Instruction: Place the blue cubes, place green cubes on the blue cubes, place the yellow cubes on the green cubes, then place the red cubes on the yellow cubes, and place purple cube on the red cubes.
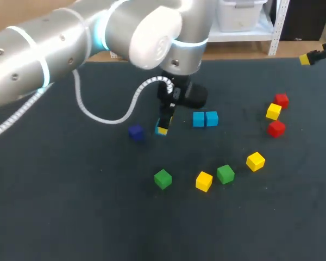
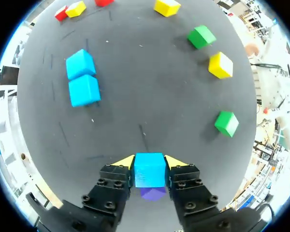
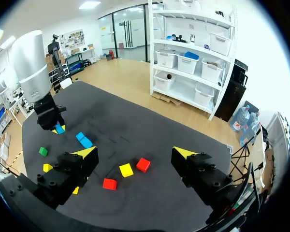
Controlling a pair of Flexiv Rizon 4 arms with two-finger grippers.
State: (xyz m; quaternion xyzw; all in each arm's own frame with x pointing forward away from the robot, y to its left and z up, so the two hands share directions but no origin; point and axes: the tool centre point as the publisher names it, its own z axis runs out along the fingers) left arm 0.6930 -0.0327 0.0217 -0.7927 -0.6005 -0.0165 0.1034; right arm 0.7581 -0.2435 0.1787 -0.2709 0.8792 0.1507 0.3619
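A dark, matte surface (image 1: 70, 206) fills the head view, with faint scuff marks toward 4 o'clock. Its far edge runs along 12 o'clock.

No text, label, brand, number or sign could be read in any of the three views, on the worktop (image 1: 70, 217) or anything upon it.
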